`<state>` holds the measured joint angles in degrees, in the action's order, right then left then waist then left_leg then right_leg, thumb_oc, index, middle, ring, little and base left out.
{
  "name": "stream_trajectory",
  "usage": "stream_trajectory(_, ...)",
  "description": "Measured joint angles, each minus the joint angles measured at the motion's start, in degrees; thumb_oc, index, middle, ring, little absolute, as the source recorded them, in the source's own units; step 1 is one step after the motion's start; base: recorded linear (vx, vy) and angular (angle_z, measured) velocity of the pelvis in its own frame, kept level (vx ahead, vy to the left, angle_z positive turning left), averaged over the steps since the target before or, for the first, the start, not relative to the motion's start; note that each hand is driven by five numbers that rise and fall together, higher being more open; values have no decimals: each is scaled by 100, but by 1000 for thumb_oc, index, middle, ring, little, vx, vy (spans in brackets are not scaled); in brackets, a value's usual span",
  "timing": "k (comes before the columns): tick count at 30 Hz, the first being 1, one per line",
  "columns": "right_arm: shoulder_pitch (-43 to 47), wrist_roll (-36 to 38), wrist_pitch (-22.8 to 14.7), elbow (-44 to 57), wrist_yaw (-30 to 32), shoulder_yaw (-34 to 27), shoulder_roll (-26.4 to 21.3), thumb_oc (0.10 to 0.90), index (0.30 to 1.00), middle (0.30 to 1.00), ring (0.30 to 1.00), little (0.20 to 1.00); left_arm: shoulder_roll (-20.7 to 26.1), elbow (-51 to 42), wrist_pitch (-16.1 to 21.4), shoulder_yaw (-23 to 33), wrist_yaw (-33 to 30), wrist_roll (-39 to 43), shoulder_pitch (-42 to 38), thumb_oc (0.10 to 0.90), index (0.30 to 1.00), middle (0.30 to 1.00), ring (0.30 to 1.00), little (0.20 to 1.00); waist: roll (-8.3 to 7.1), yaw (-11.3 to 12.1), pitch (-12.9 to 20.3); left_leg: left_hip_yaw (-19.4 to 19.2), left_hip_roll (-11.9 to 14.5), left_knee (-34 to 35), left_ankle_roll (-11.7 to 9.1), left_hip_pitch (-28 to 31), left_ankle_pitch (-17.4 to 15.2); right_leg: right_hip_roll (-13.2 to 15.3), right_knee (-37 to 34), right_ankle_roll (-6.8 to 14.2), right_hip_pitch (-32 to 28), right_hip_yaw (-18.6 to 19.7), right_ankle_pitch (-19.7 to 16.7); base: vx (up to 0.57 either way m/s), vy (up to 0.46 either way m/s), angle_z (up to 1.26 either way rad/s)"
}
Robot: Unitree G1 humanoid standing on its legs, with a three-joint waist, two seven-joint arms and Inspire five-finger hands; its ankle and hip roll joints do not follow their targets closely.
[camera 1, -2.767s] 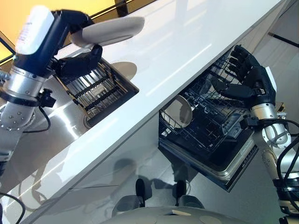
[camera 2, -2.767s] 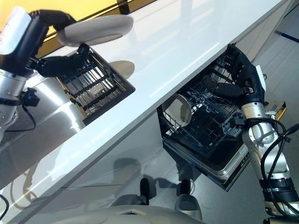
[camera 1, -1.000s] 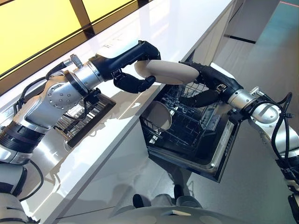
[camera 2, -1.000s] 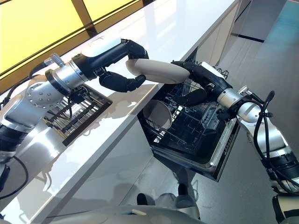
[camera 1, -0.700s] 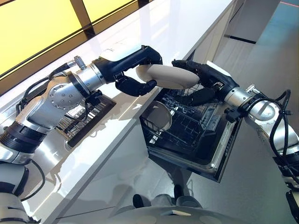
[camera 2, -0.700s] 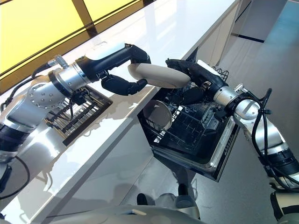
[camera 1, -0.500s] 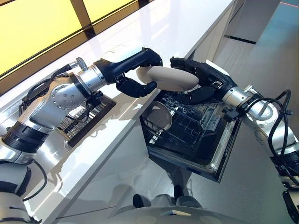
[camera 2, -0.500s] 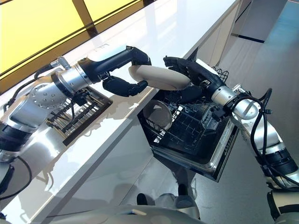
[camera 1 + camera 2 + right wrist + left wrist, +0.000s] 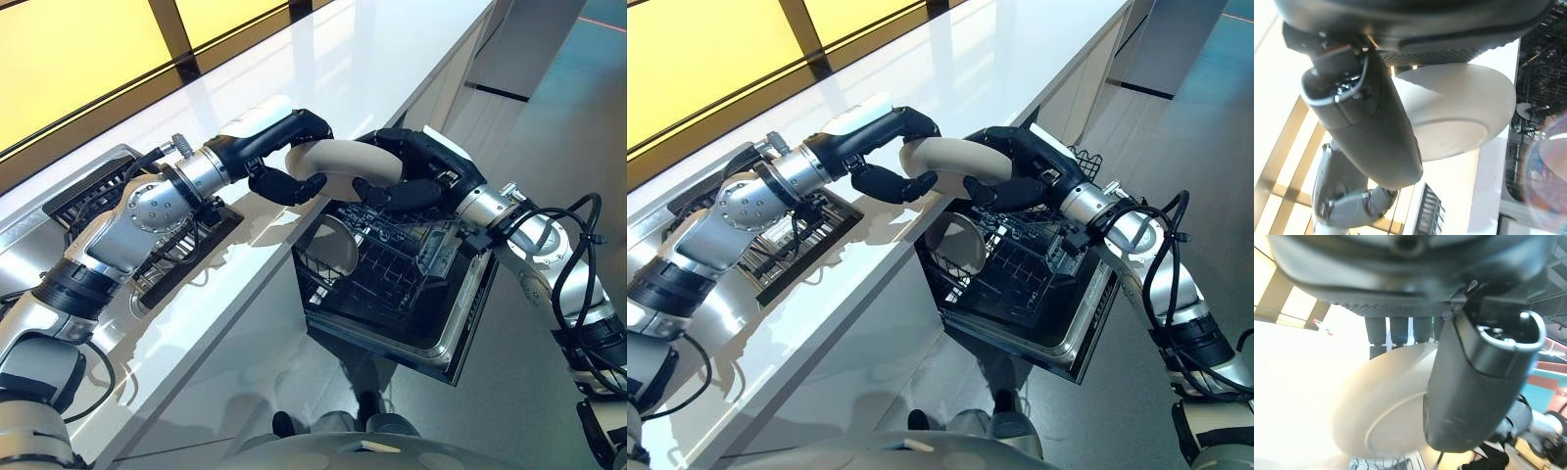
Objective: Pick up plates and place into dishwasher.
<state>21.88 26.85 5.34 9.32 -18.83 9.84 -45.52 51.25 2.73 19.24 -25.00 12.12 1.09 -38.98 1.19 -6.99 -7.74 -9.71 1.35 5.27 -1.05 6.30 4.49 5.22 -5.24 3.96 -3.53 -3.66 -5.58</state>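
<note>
My left robot hand point(image 9: 279, 174) clamps beige plate and right robot hand point(image 9: 416, 176) is closing on it point(image 9: 338, 159), fingers curled round opposite rims, arms outstretched, plate held above desk point(image 9: 323, 69) edge, over open dishwasher rack point(image 9: 392, 269).

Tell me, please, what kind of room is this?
Most likely a kitchen: a long white countertop, an open dishwasher rack below it, and a dish drying rack by the sink.
</note>
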Motion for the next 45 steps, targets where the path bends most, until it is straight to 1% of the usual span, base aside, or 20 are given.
stream_trajectory(3,6,-6,-13,-1,49,-6,-6,100,300,300,300,200,-69,39,-26,0,0,11,0,100,300,300,300,200,-4,-1,2,0,1,-10,1,1,2,-2,1,0,-2,0,-1,11,0,0)
stream_trajectory(11,6,-53,-31,-2,62,-6,-5,100,300,300,300,200,-76,40,-30,0,-9,1,0,100,300,300,300,200,-4,-44,2,-4,6,0,-1,0,0,-3,0,0,-2,0,0,-2,-1,0)
stream_trajectory(12,6,-53,-32,-2,63,-6,-5,100,300,300,300,200,-76,40,-30,0,-10,1,0,619,745,745,745,719,-4,-42,2,-3,7,-3,0,0,1,-4,0,0,-1,-1,-1,0,0,0)
stream_trajectory(13,6,-63,-38,-2,65,-6,-6,100,300,300,300,200,-76,40,-30,0,-11,1,0,800,900,900,900,900,-4,-42,2,-2,8,0,-1,0,0,-5,0,0,-1,-1,0,0,0,0)
stream_trajectory(22,6,-91,-71,-12,128,-55,-3,100,300,300,300,200,-19,16,-23,7,-16,-29,1,800,900,900,900,900,-4,-1,2,0,13,-9,-4,-6,-2,-7,0,0,1,-7,1,-11,-3,0)
stream_trajectory(25,2,-93,-71,-12,132,-103,-3,100,300,300,300,200,-8,-10,-17,110,-16,-24,73,800,900,900,900,900,-4,16,2,2,16,10,-6,-7,-4,-6,-1,1,2,-11,2,0,0,0)
stream_trajectory(31,-165,-102,-77,-14,194,-430,-2,100,300,300,300,200,21,-108,44,780,-27,-2,614,800,900,900,900,900,-6,66,1,8,20,14,-9,-8,-7,-8,-2,1,1,-22,4,21,1,0)
stream_trajectory(36,-244,-109,-92,-66,235,-523,-6,100,300,300,300,200,148,-118,63,1033,-28,4,981,800,900,900,900,900,-6,81,1,23,20,13,-8,-11,-7,-7,-3,2,-1,-33,4,0,0,0)
stream_trajectory(38,-389,-116,-191,-65,235,-616,-6,100,300,300,300,200,148,-119,112,1216,-41,7,1196,800,900,900,900,900,-6,91,1,34,23,13,-9,-18,-8,-7,-4,3,-1,-43,6,0,0,0)
stream_trajectory(41,-769,-244,-297,-72,261,-999,-6,100,300,300,300,200,147,-109,184,1668,-217,105,1724,800,900,900,900,900,-7,108,0,44,23,13,-11,-23,-10,-7,-4,5,0,-55,18,23,-8,1)
stream_trajectory(43,-1138,-466,-400,-91,408,-1381,-16,100,300,300,300,200,123,-102,224,2150,-521,131,2251,800,900,900,900,900,-11,121,-2,45,25,13,-16,-24,-19,-10,-5,7,2,-55,28,18,-5,0)
stream_trajectory(45,-1457,-670,-466,-118,580,-1702,-18,100,300,300,300,200,65,-92,189,2508,-748,166,2638,800,900,900,900,900,-12,137,-3,45,25,11,-15,-23,-25,-9,-18,-2,2,-54,34,0,0,0)
